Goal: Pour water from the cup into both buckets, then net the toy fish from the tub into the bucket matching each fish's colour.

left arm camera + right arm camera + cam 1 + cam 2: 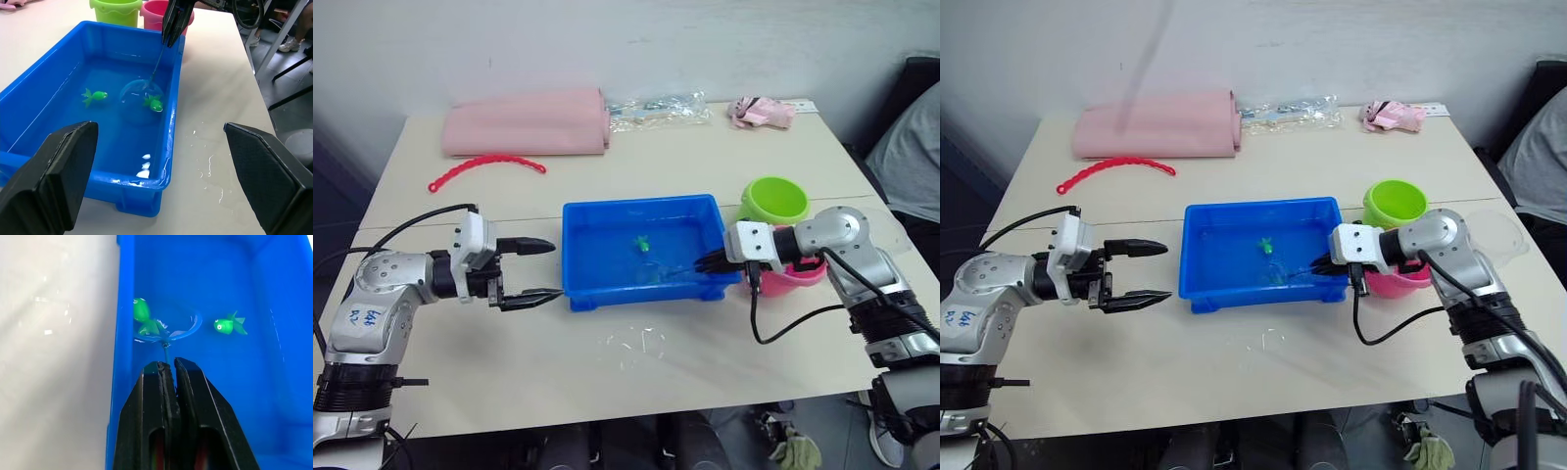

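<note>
The right gripper, fingers pressed together on the thin stick handle, holds the small round blue-rimmed net out ahead of its fingertips, handle running leftward and down into the water of the shallow bright blue plastic tub. The wrist views show a bright green toy fish at the hoop's rim and a second green fish apart from it. The left gripper hovers spread wide, just left of the tub. The lime green bucket and pink bucket stand right of the tub.
</note>
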